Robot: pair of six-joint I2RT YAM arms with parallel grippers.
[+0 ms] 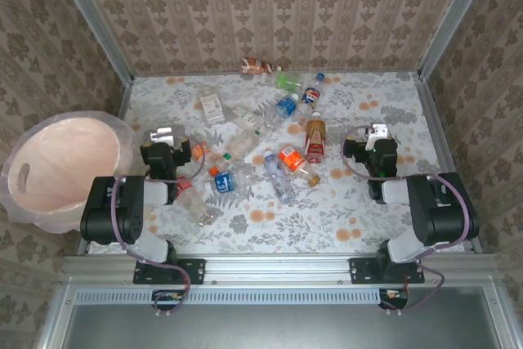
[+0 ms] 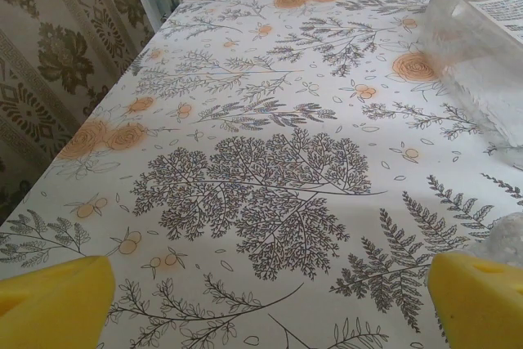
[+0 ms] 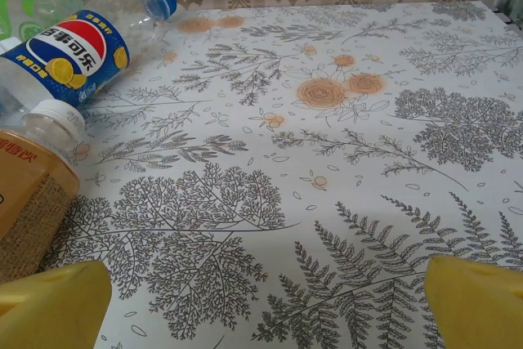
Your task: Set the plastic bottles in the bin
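Task status: at the very beginning, by my judgement; nothing is seen delivered.
Bin: the large round pale pinkish-beige tub (image 1: pixel 82 161), lined with a clear plastic bag, stands off the left edge of the worktop at the left of the top view. No bottle is seen on the part of its inside that shows.
Bottles: about a dozen small clear plastic bottles (image 1: pixel 278 177) lie scattered across the middle of the white floral-patterned worktop (image 1: pixel 368 202), between the two arms and up toward the far wall. They include a blue-labelled cola bottle with a blue cap (image 1: pixel 313 94), an amber tea bottle with a white cap (image 1: pixel 315 138) and an orange-labelled bottle (image 1: pixel 296 161). A brown-and-red-labelled bottle (image 1: pixel 257 64) lies apart at the far edge.
Left gripper: the left gripper (image 2: pixel 261 300) hangs low over bare worktop. Its yellow fingers (image 2: pixel 49 304) are spread wide with nothing between them. A clear ribbed bottle (image 2: pixel 482 46) lies ahead at the upper right of its wrist view.
Right gripper: the right gripper (image 3: pixel 265 300) is also spread wide and carrying nothing. The amber tea bottle and the cola bottle lie at the left of its wrist view, untouched.
Outstanding: every bottle seen has yet to be gripped, carried left and dropped in the tub. The cluster near the left arm looks the shortest carry.
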